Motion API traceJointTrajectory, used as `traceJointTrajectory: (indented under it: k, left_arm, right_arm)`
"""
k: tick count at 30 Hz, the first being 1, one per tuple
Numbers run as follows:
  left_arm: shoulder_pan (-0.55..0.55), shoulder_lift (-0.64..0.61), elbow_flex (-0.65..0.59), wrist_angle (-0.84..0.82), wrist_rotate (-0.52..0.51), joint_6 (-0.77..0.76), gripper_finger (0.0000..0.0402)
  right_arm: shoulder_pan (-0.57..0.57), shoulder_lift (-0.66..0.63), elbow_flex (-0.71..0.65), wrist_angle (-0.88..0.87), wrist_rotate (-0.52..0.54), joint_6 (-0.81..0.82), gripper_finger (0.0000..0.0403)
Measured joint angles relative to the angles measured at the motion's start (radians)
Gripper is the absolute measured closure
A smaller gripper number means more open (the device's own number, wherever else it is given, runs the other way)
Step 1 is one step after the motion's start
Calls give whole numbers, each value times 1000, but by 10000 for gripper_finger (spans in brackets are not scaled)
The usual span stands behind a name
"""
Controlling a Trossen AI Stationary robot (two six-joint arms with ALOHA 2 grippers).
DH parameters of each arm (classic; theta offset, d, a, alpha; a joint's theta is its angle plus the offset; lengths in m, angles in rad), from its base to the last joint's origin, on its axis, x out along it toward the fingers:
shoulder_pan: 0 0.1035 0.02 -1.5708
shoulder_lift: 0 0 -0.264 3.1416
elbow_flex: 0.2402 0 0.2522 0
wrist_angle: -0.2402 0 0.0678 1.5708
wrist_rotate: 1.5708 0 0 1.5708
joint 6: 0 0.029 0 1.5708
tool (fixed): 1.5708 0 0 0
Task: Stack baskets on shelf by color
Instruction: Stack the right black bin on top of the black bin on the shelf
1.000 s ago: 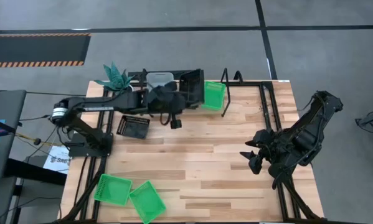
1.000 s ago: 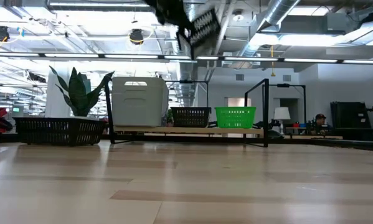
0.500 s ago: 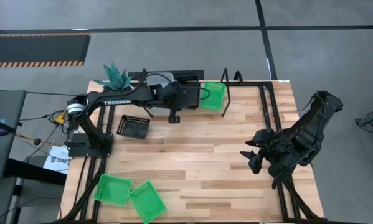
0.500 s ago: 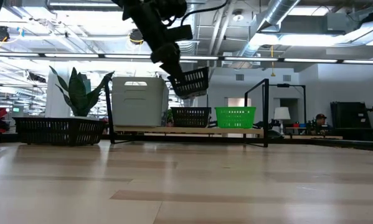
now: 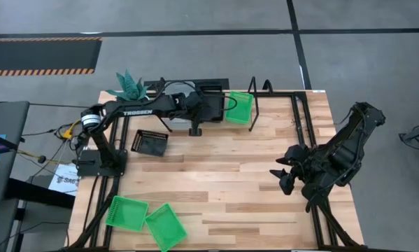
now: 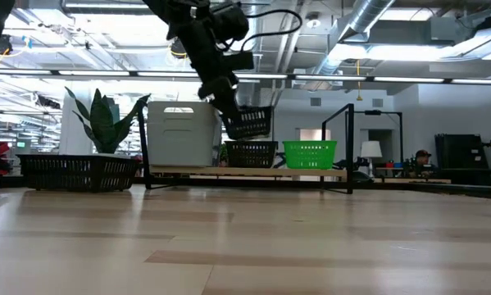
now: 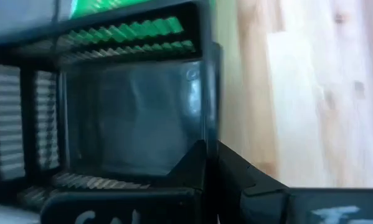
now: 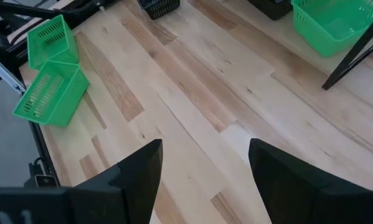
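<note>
Black basket [image 6: 248, 123] in left jaws [image 6: 233, 123], shelf basket [image 6: 251, 153] below

Pretty clearly a big industrial lab or warehouse-style workspace, not anyone's home. The low view has exposed silver ducting [image 6: 409, 33] across the upper right of the frame, with long strip lights [image 6: 89, 74] running along an open ceiling at the upper left. From above, the floor is plain grey concrete [image 5: 195, 63] with a black-and-orange hazard stripe [image 5: 41, 71] at the upper left. The wooden desk [image 5: 216, 182] sits on a black metal frame, and a person [image 6: 422, 160] is seated far off at the right.
</note>
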Motion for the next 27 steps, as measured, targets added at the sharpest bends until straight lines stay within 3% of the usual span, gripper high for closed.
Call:
traceJointTrajectory:
  k: [18, 27]
  left_arm:
    - [-6, 3, 1, 17, -1, 30, 401]
    - [-5, 3, 1, 24, -1, 32, 353]
  right_arm:
    - [0, 1, 0, 3, 3, 18, 139]
    - [0, 0, 0, 3, 3, 17, 139]
